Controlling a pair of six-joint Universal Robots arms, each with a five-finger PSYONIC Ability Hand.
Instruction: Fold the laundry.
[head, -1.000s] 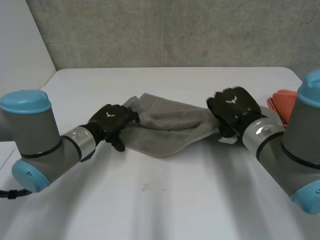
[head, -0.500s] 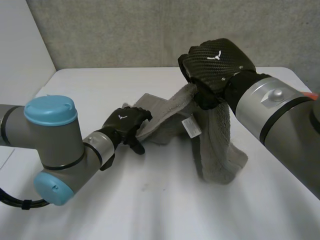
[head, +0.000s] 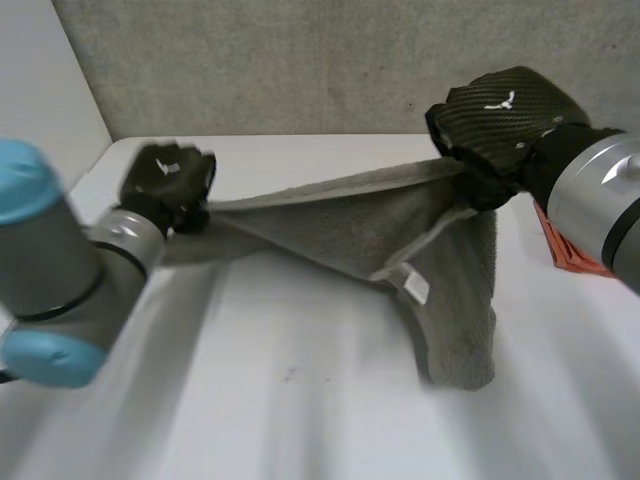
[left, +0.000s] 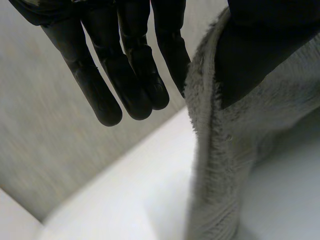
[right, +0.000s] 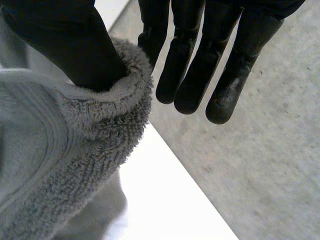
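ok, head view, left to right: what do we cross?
left arm → left hand → grey towel, stretched between both hands → right hand → red item

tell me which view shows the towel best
Head view: the whole towel hangs spread between the left hand and right hand. Each wrist view gives a close-up of the edge pinched under that hand's thumb.

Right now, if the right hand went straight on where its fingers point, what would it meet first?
Probably the grey wall beyond the table: the right hand points its fingers at it with nothing between, though depth is unclear. The towel sits by its thumb.
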